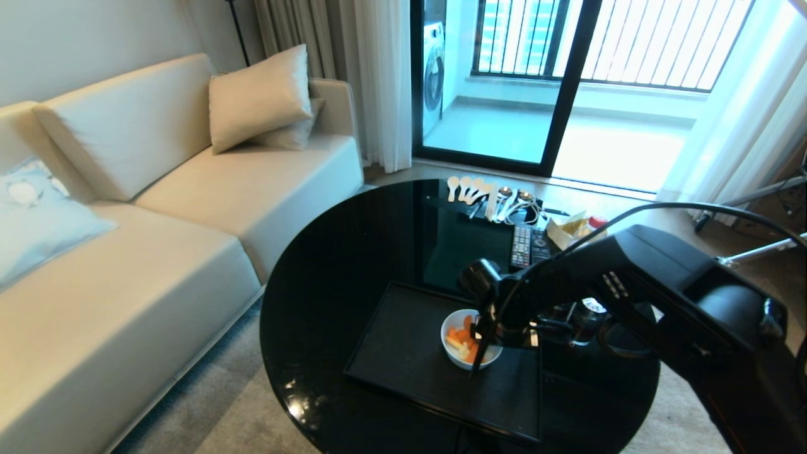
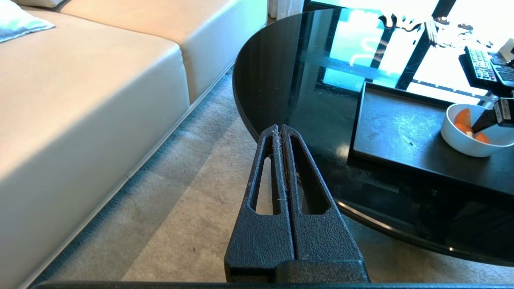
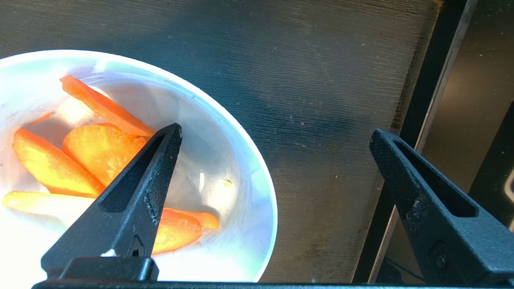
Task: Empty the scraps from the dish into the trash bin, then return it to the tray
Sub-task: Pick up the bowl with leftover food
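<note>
Beside the cream sofa (image 1: 157, 208) the round black bench (image 1: 328, 265) carries the tray (image 1: 403, 353), and on the tray's right part sits the dish (image 1: 455, 360), scraps (image 3: 100, 152) inside. No trash bin shows in any view. Right claw (image 3: 277, 160) hangs over the dish with fingers spread wide: one finger (image 3: 156, 176) above the orange slices within the bowl, the other (image 3: 405, 172) outside, over the tray's edge, so the near wall lies between them. To grip well, I'd say sink until the wall is bracketed, close firmly, and lift level so nothing spills early. Left claw (image 2: 280, 130) is parked off the bench edge above the carpet, fingers pressed together.
</note>
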`<state>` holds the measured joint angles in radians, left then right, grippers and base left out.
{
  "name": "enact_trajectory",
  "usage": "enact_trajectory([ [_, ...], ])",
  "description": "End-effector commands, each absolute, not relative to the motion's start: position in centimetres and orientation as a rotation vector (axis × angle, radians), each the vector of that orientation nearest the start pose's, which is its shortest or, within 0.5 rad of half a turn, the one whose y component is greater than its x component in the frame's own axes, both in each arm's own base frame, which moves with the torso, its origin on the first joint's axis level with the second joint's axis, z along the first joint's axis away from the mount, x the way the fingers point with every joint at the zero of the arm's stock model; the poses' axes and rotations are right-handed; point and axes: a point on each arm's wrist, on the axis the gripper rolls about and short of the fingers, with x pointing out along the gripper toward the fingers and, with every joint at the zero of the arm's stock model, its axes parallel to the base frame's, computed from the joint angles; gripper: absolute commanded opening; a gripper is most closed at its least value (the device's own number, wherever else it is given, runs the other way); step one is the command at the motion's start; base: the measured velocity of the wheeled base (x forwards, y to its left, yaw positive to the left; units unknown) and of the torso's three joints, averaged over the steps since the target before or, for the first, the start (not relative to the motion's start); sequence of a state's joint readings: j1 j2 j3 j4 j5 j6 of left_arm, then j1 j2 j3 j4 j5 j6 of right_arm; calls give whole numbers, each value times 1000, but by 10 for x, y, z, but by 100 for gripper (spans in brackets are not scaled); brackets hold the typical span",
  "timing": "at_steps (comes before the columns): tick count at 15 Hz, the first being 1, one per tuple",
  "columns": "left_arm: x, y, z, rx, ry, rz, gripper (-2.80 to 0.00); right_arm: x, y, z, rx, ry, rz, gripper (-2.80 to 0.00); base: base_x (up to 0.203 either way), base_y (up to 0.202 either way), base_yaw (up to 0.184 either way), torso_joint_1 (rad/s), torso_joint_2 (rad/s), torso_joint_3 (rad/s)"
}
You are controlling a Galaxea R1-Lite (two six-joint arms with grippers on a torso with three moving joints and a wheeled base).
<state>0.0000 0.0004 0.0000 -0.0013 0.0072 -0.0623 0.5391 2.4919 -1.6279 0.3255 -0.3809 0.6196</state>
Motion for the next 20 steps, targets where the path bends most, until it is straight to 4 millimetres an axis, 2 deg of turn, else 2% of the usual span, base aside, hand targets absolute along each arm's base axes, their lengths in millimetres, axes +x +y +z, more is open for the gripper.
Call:
enact_trajectory([
  [1, -23, 0, 76, -63, -2, 8, -280, 388, 223, 2, 29, 1049, -194, 0, 0, 0, 0, 0, 0, 0],
  [3, -23, 0, 76, -63, -2, 8, -280, 387, 222, 0, 25, 1053, -197, 0, 0, 0, 0, 0, 0, 0],
  [4, -23, 0, 76, -63, -2, 8, -280, 387, 222, 0, 25, 1053, -197, -280, 0, 0, 0, 0, 0, 0],
  [17, -23, 0, 76, -63, -2, 8, -280, 390, 225, -5, 69, 1032, -209, -280, 0, 0, 0, 0, 0, 0],
  [20, -23, 0, 76, -63, -2, 8, -280, 389, 225, 1, 89, 1026, -214, -280, 0, 0, 0, 0, 0, 0],
])
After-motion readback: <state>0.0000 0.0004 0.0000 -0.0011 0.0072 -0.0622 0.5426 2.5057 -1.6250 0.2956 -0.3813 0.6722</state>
